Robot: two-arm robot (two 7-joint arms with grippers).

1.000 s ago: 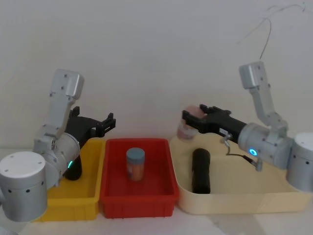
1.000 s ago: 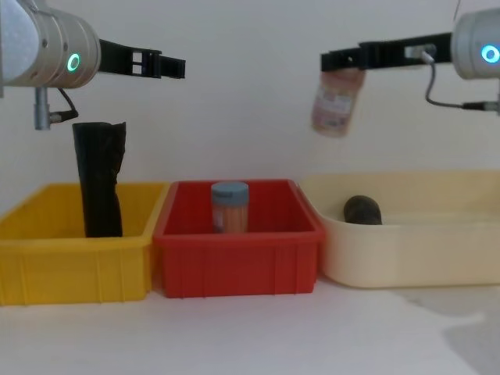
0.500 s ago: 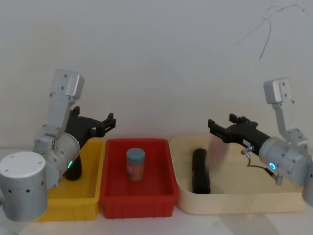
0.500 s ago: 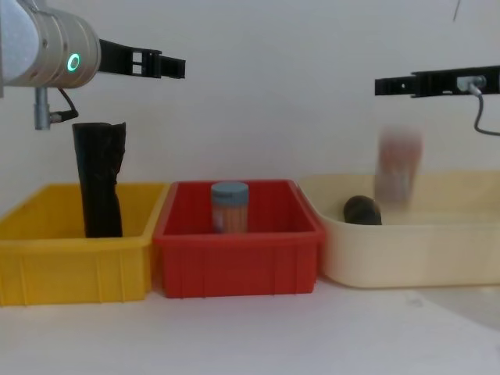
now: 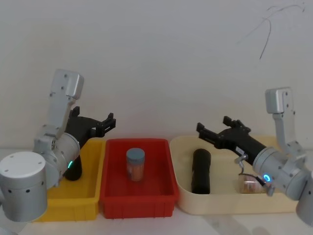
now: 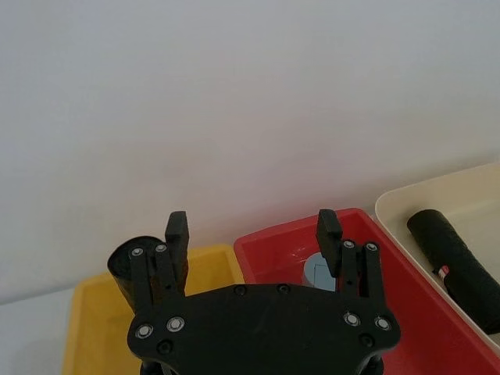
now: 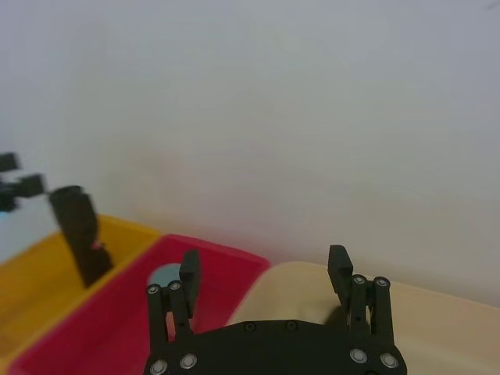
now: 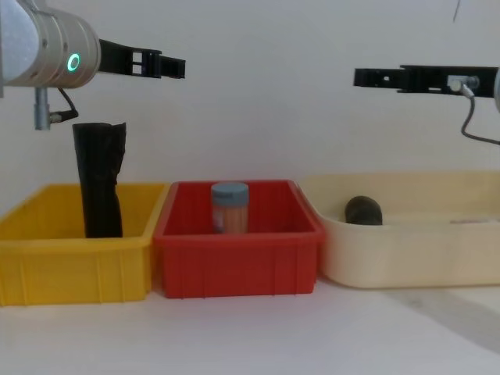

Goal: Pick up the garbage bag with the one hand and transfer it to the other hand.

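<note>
I hold right hand [image 5: 209, 135] open, empty, above garbage bag [image 5: 200, 171] lying in cream tray [image 5: 220, 205]; I'd descend centred, fingers straddling roll; left hand [image 5: 106, 123] open, parked over yellow bin [image 5: 73, 196]

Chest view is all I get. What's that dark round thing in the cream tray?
Observer: That's the end of the garbage bag. It's a long black roll lying flat in the cream tray.
Operator: Is the right gripper open?
Observer: Yes. The right wrist view shows the right gripper with its fingers apart and nothing between them.
Operator: Is anything else in that tray?
Observer: A small jar lies near the tray's right end, partly behind the right arm.
</note>
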